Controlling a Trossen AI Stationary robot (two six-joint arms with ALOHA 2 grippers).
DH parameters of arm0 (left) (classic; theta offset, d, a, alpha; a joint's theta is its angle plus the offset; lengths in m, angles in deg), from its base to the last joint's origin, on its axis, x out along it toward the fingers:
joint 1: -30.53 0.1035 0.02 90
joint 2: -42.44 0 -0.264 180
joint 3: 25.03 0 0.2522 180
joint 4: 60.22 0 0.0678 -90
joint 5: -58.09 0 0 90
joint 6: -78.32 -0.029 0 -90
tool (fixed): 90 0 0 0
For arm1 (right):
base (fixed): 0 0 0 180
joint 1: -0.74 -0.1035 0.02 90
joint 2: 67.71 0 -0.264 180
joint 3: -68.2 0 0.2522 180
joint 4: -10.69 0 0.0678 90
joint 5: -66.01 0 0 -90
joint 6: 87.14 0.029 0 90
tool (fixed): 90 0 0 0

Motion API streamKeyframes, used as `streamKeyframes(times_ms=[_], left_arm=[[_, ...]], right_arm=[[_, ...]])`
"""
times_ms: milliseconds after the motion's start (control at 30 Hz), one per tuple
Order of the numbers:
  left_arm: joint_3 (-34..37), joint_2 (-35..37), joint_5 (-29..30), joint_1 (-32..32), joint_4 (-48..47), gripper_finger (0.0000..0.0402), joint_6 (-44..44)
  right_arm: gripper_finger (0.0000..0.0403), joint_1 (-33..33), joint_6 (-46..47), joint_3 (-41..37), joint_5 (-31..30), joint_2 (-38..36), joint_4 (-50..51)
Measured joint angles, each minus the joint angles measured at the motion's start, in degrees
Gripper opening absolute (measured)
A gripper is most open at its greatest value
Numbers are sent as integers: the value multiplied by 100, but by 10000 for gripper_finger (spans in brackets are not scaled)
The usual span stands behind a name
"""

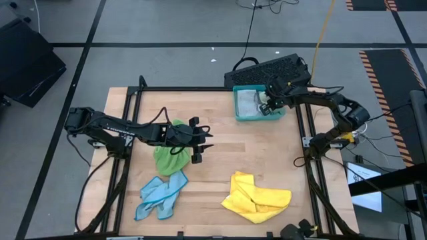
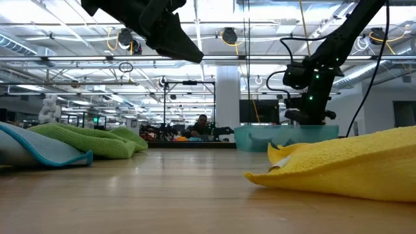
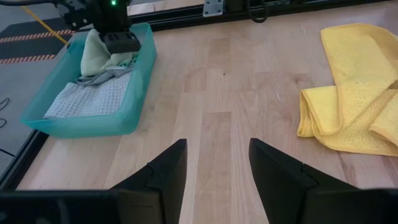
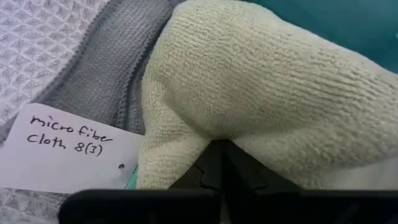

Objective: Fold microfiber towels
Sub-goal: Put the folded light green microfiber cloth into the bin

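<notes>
A teal tray (image 1: 259,115) stands at the table's far right. In it lie a grey towel (image 4: 106,62), a white waffle cloth (image 3: 93,99) and a pale green towel (image 4: 267,93). My right gripper (image 1: 265,105) reaches down into the tray, shut on the pale green towel. My left gripper (image 3: 217,168) hovers open above the table's left middle with nothing between its fingers. A bright green towel (image 1: 170,157) lies crumpled just below it. A light blue towel (image 1: 160,197) and a yellow towel (image 1: 257,197) lie crumpled near the front edge. My right gripper pinches a bunched fold of the pale green towel (image 4: 217,134) between its two fingers. The fingers come from above, slanting down into the tray. The cloth bulges up around the fingertips, and its lower part (image 3: 93,59) rests on the grey towel in the tray.
A white paper label (image 4: 68,149) with handwriting lies on the cloths in the tray. A black case (image 1: 270,70) sits beyond the table's far edge behind the tray. Bare wood (image 1: 247,147) stretches across the middle of the table.
</notes>
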State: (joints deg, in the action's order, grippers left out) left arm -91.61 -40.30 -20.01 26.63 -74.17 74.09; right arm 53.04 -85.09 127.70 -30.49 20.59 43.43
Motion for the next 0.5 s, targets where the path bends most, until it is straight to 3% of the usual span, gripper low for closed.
streamKeyframes(times_ms=[500], left_arm=[[1,0,0,0,0,175,-7]], right_arm=[[13,-3,28,-26,72,-1638,778]])
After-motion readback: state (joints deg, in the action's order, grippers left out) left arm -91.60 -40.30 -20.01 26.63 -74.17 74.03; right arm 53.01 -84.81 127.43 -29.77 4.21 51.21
